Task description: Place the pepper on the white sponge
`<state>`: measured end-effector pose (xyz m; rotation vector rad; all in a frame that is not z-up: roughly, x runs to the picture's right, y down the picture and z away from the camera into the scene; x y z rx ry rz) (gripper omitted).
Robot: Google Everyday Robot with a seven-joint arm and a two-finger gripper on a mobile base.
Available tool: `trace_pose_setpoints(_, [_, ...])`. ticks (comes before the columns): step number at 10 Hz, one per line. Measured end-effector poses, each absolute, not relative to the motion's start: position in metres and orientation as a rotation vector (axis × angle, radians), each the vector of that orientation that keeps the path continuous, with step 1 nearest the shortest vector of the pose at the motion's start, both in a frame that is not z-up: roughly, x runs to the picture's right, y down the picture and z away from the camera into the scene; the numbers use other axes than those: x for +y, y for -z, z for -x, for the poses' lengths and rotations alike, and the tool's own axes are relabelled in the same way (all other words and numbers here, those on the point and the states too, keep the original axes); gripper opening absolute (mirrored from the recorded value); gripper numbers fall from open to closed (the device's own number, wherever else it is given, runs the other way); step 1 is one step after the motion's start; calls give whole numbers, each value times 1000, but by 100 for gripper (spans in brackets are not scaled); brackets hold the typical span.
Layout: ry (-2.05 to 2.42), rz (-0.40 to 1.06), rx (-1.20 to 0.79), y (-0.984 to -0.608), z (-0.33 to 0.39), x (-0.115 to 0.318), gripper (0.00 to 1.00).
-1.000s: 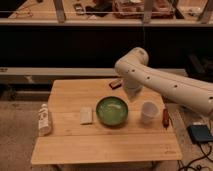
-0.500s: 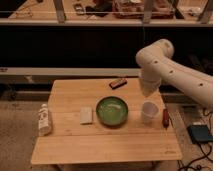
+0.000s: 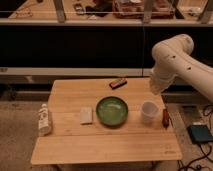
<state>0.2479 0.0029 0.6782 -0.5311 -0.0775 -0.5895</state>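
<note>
Gripper (image 3: 154, 90) at the lower end of the white arm (image 3: 172, 60), over the right rear edge of the table (image 3: 100, 147), raised clear of the wood. Jaws shut, or nearly so; impossible to tell whether anything is held.

Pepper (image 3: 165, 117) nearer the camera than the gripper and slightly to its right in the view. Lying flat at the table's right edge, long axis running front to back, apart from the gripper.

Cup (image 3: 149, 111) upright, just left of the pepper, almost straight out from the gripper toward the camera.

Bowl (image 3: 112, 110) left of the gripper and nearer the camera, mid-table.

Sponge (image 3: 86, 115) just beyond the bowl on the side away from the gripper, flat on the wood, close to the bowl's rim; touching or not, cannot tell. Well apart from the pepper, with bowl and cup between the two.

Bottle (image 3: 44, 120) farthest from the gripper, near the left edge; standing or lying, cannot tell.

Dark bar (image 3: 118, 83) left of the gripper at about the same depth, near the rear edge, turned at an angle.

Dark box (image 3: 200, 134) on the floor, below and right of the gripper, off the table's right side.
</note>
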Motion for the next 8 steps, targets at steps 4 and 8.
trace_pose_setpoints(4, [686,510,24,-654,-314,-23,5])
trace_pose_setpoints(8, [727,469,34,-642,-336,-34,5])
